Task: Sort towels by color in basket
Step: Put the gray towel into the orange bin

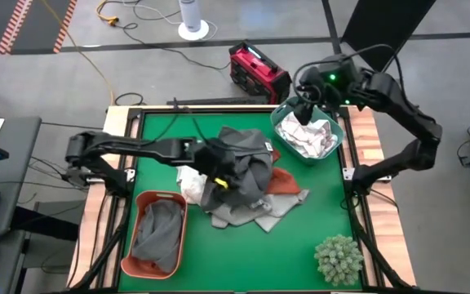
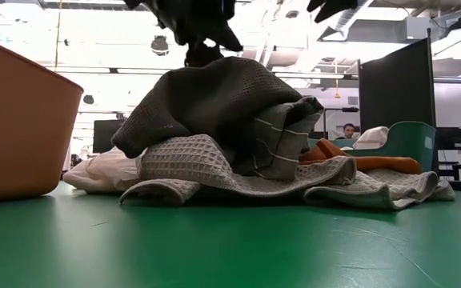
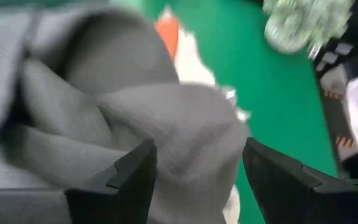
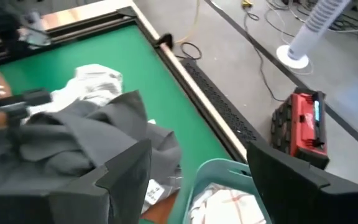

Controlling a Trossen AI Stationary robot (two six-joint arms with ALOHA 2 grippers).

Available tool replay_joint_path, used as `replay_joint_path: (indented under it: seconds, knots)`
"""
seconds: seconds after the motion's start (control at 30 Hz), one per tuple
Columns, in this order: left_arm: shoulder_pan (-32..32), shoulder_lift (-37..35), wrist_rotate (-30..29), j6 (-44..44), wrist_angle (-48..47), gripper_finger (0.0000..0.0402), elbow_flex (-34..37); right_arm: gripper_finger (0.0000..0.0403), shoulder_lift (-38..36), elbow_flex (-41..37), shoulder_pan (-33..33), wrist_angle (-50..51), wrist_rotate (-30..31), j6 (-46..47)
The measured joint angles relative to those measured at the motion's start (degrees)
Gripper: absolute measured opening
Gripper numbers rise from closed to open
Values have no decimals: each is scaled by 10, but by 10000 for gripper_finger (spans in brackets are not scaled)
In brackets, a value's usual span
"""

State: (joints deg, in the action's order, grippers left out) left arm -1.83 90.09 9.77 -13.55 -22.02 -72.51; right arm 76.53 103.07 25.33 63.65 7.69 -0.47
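A heap of towels lies mid-table: a dark grey towel on top, a grey checked one draped at its side, a pale grey waffle one underneath, a white one and a rust-orange one at the edges. My left gripper is open at the top of the dark grey towel. My right gripper hangs open over the teal basket with nothing between its fingers. White towels lie in that basket. A grey towel fills the orange basket. My left gripper slants down from the table's left side, one finger on either side of a hump of the dark grey towel. I cannot tell whether the fingertips touch the cloth. The towel rests on the heap.
A spiky pale-green plant ball sits at the table's near right corner. A red box and cables lie on the floor beyond the far edge. Bare green tabletop shows near the front edge, between the orange basket and the plant ball.
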Motion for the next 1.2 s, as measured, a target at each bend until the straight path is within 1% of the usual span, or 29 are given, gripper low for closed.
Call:
replay_joint_path:
  seconds: [0.07, 0.2, 0.3, 0.37, 0.4, 0.47, 0.53, 0.6, 0.63, 0.67, 0.77, 0.8, 0.9, 0.97, 1.03, 1.13, 1.2]
  knots:
    - [9, 27, -15, 18, -50, 240, -34, 290, -6, 0, -13, 8, -1, 0]
    - [29, 88, -102, 99, -151, 260, -90, 290, -9, 0, -37, 2, -1, -9]
    - [33, 135, -143, 123, -179, 261, -96, 290, -4, 0, -55, -4, -1, -13]
    - [33, 154, -150, 112, -185, 249, -96, 290, -3, -3, -66, -3, -1, -10]
    - [32, 161, -151, 104, -187, 238, -96, 290, -3, -6, -74, -2, -1, -7]
    - [31, 162, -152, 85, -186, 197, -97, 290, -6, -14, -87, -3, -1, 1]
    - [29, 153, -153, 64, -188, 132, -104, 290, -11, -26, -95, 0, -1, 4]
    - [24, 138, -150, 34, -192, 51, -116, 290, -17, -40, -101, 0, 0, 3]
    - [20, 127, -147, 15, -194, 26, -122, 290, -19, -44, -100, 3, 0, 1]
    - [17, 113, -145, -2, -195, 17, -127, 290, -21, -49, -98, 4, 2, -2]
    - [10, 57, -144, -37, -192, 6, -149, 290, -27, -64, -83, 4, 14, -17]
    - [9, 33, -134, -43, -187, 5, -154, 290, -30, -69, -76, 1, 14, -24]
    - [6, -54, -62, -71, -151, 4, -160, 290, -36, -81, -49, -5, 15, -40]
    - [6, -115, -13, -119, -134, 4, -160, 290, -35, -82, -32, -12, 15, -54]
    - [8, -173, 34, -185, -110, 3, -160, 290, -32, -82, -16, -23, 15, -69]
    - [29, -257, 54, -285, -85, 3, -160, 290, -30, -82, 6, -49, 12, -85]
    - [52, -305, 58, -316, -69, 3, -160, 290, -27, -82, 20, -67, 0, -90]
